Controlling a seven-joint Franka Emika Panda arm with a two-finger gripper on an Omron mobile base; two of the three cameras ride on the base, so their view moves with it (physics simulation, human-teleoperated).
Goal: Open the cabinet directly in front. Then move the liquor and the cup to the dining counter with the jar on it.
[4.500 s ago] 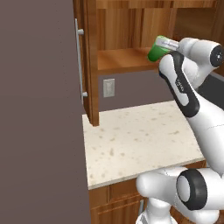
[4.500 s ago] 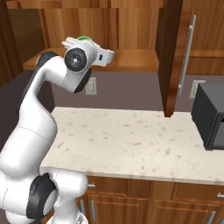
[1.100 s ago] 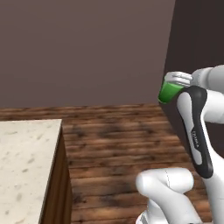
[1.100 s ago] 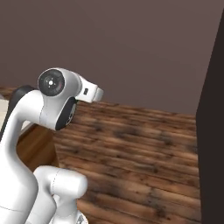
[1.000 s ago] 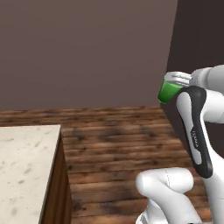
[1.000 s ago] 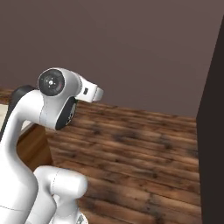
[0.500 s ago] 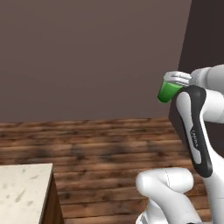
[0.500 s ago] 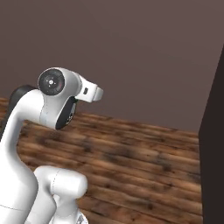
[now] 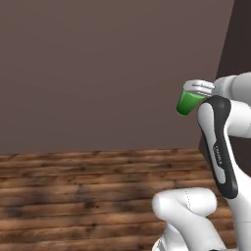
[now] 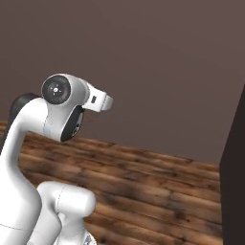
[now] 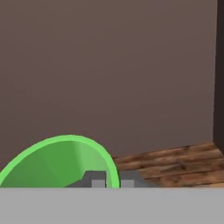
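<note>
The gripper [image 11: 112, 179] is clamped on the rim of the cup [image 9: 188, 102]. In the hand view its two grey fingertips [image 11: 94, 178] stand close together, one on each side of the bright green wall of the cup [image 11: 61, 162], one inside the mouth and one outside, with just the thin rim between them. The open mouth of the cup faces this camera and its inside looks bare, though only the upper part of it shows above the bottom band.

From the left base view the cup hangs high in the air off the end of the arm [image 9: 220, 142], tilted, with its tapered green body sticking out to the left of the white hand [image 9: 200, 88] and its rim tucked in at the hand. It touches nothing but the gripper. It is well above the wooden plank floor [image 9: 88, 196], in front of the plain brown-grey wall [image 9: 108, 68].

In the right base view the arm's round wrist joint [image 10: 60, 93] stands before the same wall, over the floor [image 10: 158, 186]; the cup itself is probably hidden behind it. A darker panel [image 10: 234, 177] rises at the right of the floor there.
</note>
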